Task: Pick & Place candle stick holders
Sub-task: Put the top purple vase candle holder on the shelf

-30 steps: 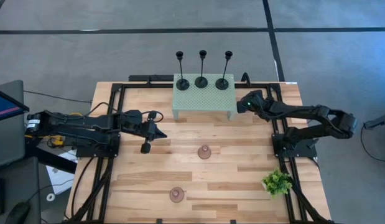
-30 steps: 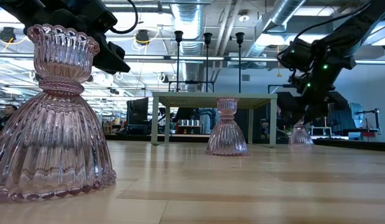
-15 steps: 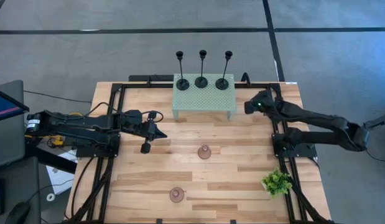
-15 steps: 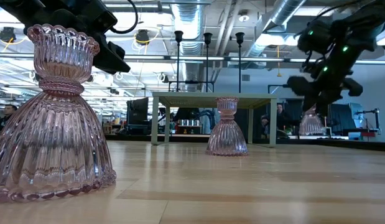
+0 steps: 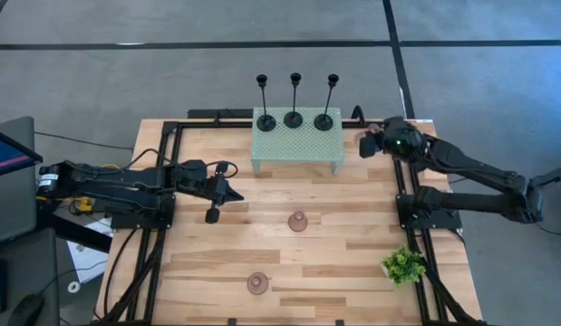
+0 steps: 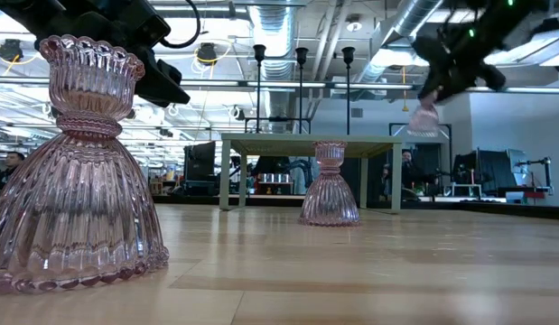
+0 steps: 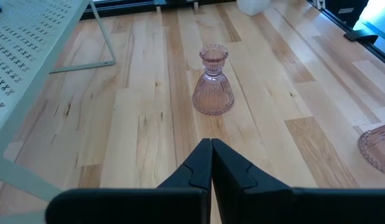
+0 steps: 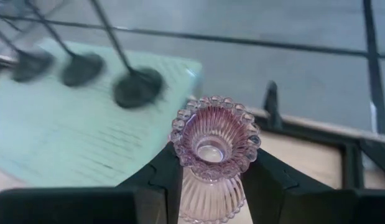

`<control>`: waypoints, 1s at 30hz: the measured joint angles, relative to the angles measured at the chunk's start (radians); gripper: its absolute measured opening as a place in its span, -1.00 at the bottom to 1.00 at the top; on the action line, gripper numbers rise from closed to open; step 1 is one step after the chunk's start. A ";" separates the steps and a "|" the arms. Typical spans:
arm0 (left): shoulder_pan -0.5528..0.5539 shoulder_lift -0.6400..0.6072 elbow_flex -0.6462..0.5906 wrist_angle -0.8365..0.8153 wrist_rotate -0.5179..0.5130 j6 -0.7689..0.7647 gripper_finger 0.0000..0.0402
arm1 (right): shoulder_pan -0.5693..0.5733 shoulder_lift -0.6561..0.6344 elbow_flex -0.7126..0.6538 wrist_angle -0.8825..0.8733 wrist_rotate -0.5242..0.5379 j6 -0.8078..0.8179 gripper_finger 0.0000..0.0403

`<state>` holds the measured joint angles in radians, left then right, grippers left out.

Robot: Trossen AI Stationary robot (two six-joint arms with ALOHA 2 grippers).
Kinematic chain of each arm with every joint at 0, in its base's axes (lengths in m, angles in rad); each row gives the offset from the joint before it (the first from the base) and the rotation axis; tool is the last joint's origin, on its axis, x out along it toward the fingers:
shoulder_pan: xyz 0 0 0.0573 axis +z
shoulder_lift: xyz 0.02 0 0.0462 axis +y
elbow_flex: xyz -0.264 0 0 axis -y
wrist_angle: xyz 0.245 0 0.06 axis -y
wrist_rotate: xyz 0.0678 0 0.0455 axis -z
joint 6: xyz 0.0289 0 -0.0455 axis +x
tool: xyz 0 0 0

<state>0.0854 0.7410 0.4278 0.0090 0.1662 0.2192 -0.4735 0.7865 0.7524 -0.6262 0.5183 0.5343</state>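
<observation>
1. My right gripper [image 8: 211, 171] grips one pink holder [image 8: 212, 155] by its neck, fingers pressed on either side. The low view shows it lifted well clear of the table [image 5: 353, 254], near the shelf's [image 5: 298, 145] right end.

2. My left gripper [image 7: 211, 163] hangs idle over the left part of the table, fingers closed together on nothing.

3. Done, as I judge it: three black holders [image 5: 295, 107] stand in a row along the shelf's back edge. Whether they were placed there or started there, I cannot say.

4. In hand: the pink holder I carry. The wrist view looks past it at the shelf top and the nearest black base, so I take the shelf as the likely spot, though the task names none.

5. Left: two pink holders on the table. One [image 5: 298, 221] sits mid-table, in front of the shelf; the other [image 5: 256, 283] is nearer the front edge.

6. So roughly one of three pink ones is under way, and none is set down yet.

7. The plant [image 5: 403, 265] stands at the right front, apart from all this.
</observation>
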 joint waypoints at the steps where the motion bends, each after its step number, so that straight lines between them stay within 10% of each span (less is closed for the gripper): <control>1: 0.000 0.000 0.000 0.000 0.000 0.000 -0.97 | 0.014 0.007 0.026 -0.001 0.001 -0.010 -0.41; 30: 0.000 0.000 0.000 0.000 0.000 -0.044 -0.97 | 0.169 0.494 0.342 0.062 -0.061 -0.143 -0.41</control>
<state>0.0856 0.7410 0.4278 0.0092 0.1662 0.1749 -0.3042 1.2805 1.0946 -0.5643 0.4577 0.3916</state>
